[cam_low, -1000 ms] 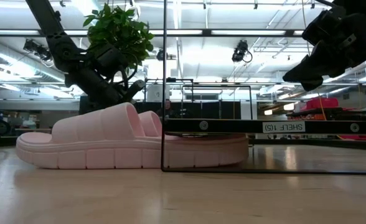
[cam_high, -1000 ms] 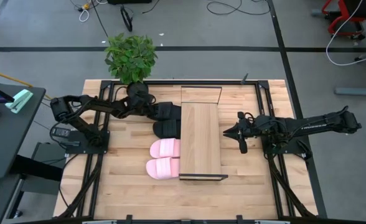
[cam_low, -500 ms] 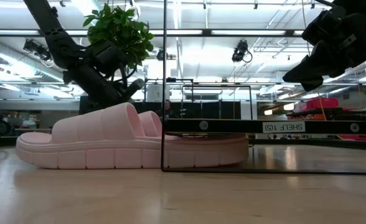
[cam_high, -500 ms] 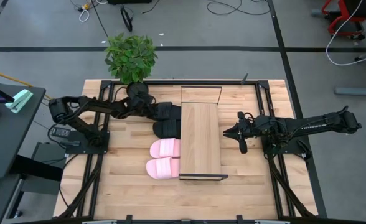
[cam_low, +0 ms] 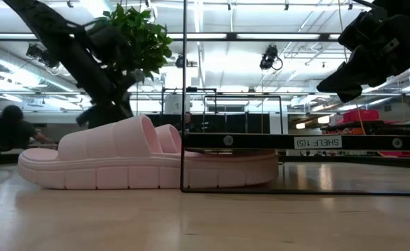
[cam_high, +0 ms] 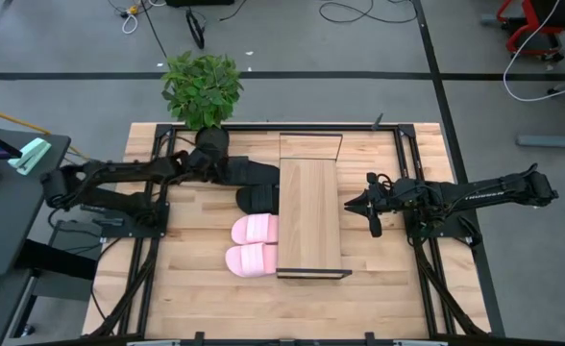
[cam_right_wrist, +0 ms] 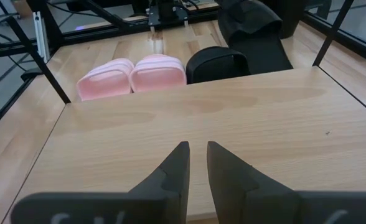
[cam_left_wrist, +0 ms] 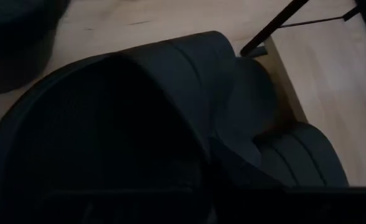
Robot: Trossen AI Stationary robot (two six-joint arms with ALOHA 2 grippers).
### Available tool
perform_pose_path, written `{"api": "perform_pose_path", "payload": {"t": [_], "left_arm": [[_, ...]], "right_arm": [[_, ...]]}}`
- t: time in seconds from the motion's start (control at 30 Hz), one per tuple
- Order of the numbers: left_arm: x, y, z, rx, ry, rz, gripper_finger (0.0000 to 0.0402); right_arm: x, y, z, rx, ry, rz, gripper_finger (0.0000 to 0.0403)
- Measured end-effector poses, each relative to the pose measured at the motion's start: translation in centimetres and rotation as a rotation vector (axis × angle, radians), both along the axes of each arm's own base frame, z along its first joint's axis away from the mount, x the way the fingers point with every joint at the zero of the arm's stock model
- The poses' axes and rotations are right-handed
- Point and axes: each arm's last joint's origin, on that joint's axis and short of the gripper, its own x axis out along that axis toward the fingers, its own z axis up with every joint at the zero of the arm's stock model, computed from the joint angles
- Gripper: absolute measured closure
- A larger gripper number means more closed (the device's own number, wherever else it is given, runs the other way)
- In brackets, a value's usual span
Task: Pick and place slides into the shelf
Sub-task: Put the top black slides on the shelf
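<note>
Three slides sit along the left long edge of the shelf (cam_high: 309,213), toes tucked under it: two pink slides (cam_high: 253,244) toward the table's near edge, one black slide (cam_high: 256,185) behind them. The left gripper (cam_high: 233,171) has shut on a second, rearmost black slide and is lifting it. The right gripper (cam_high: 356,205) hovers off the shelf's right edge, fingers nearly together, empty.
</note>
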Motion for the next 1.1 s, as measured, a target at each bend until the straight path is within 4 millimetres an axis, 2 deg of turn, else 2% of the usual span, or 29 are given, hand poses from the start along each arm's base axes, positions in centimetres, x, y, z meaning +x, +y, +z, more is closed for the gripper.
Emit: {"api": "perform_pose_path", "payload": {"t": [0.2,0.53,0.7,0.9,1.1], "left_arm": [[-1.6,-1.5,1.5,0.066,0.045,0.042,0.0387],[-2.6,-3.5,3.8,0.156,-0.06,0.064,0.0387],[-3.2,-4.0,4.3,0.194,-0.054,0.082,0.0387],[-3.6,-4.7,5.4,0.208,-0.147,0.063,0.0387],[-3.6,-5.9,7.0,0.189,-0.332,0.042,0.0387]], "right_arm": [[0.0,0.0,0.0,0.0,0.0,0.0,0.0341],[0.0,0.0,0.0,0.021,-0.001,-0.008,0.0341],[0.0,0.0,0.0,0.024,-0.001,-0.009,0.0341],[0.0,0.0,0.0,0.025,-0.001,-0.01,0.0341],[0.0,0.0,0.0,0.025,-0.001,-0.009,0.0341]]}}
